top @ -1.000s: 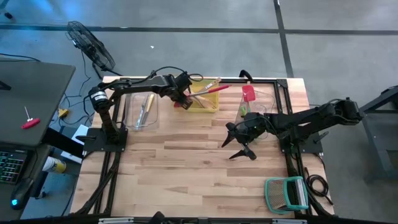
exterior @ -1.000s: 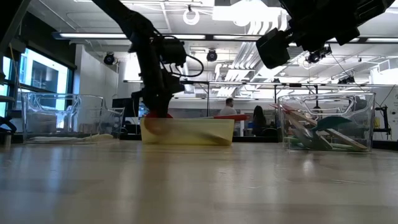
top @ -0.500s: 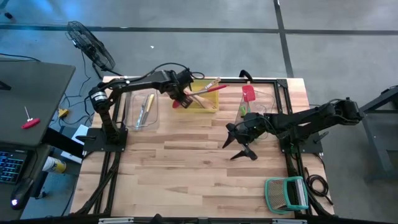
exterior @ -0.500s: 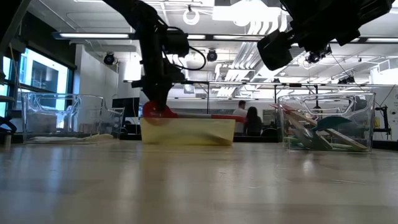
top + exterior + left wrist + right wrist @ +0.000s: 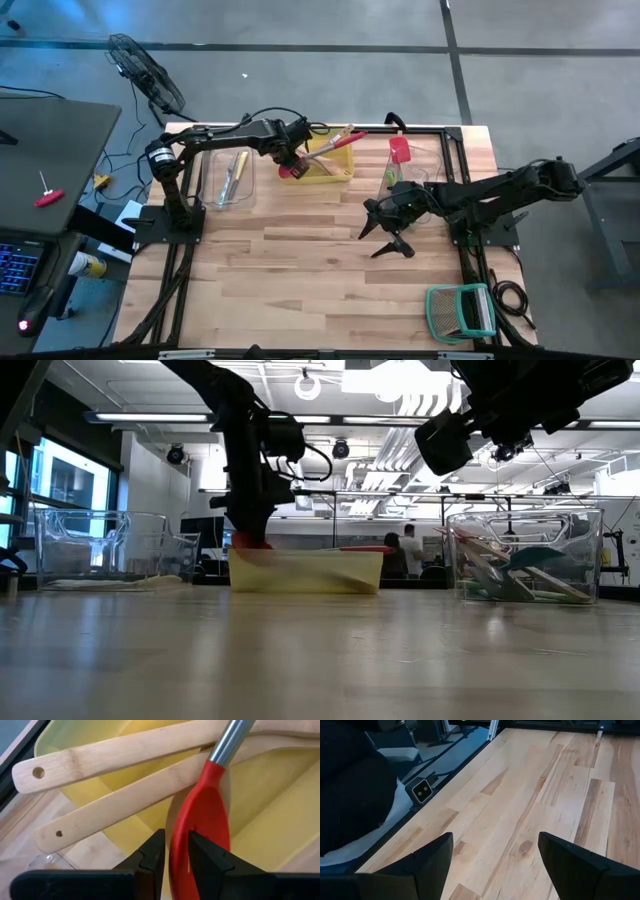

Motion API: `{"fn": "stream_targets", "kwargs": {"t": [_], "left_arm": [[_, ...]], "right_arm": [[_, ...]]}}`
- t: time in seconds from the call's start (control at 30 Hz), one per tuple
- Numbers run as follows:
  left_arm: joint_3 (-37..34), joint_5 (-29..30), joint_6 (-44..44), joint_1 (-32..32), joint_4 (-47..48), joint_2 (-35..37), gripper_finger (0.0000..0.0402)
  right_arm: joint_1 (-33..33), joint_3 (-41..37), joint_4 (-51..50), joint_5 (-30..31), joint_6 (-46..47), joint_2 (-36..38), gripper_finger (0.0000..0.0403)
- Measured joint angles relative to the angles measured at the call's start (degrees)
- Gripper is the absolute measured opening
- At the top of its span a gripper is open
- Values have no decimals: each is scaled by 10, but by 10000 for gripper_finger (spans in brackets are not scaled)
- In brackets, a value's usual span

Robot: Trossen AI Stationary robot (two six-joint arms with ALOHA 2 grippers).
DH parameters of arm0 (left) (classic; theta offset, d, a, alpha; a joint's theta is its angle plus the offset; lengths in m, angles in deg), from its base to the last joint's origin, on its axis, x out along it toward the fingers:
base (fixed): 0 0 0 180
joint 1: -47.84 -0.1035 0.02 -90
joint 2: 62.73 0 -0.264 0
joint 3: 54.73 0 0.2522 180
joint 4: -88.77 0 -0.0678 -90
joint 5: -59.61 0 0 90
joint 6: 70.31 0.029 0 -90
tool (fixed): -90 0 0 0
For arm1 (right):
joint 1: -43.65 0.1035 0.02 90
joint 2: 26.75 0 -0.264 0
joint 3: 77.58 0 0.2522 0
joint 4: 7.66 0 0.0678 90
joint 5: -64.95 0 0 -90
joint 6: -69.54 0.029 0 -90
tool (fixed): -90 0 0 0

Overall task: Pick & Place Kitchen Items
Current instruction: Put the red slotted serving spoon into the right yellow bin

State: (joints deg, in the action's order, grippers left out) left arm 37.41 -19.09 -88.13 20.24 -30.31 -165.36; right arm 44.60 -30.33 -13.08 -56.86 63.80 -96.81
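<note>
Since the earlier frame the left end effector (image 5: 291,165) has shifted slightly at the yellow tray's (image 5: 338,174) left end, upper centre of the high view. It is clamped on the red spatula (image 5: 200,827), blade at the fingers, metal shaft pointing up-right across two wooden utensils (image 5: 125,747). Risk, as I judge it: the thin blade slipping, or dragging the tray. The right end effector (image 5: 385,232) hangs apart mid-table (image 5: 300,270).
</note>
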Motion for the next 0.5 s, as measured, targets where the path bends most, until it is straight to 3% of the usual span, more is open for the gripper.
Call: {"fn": "stream_targets", "kwargs": {"t": [0.5], "left_arm": [[-2, 4, 11, 4, -33, 0, 79]], "right_arm": [[0, 0, 0, 7, -1, 0, 286]]}}
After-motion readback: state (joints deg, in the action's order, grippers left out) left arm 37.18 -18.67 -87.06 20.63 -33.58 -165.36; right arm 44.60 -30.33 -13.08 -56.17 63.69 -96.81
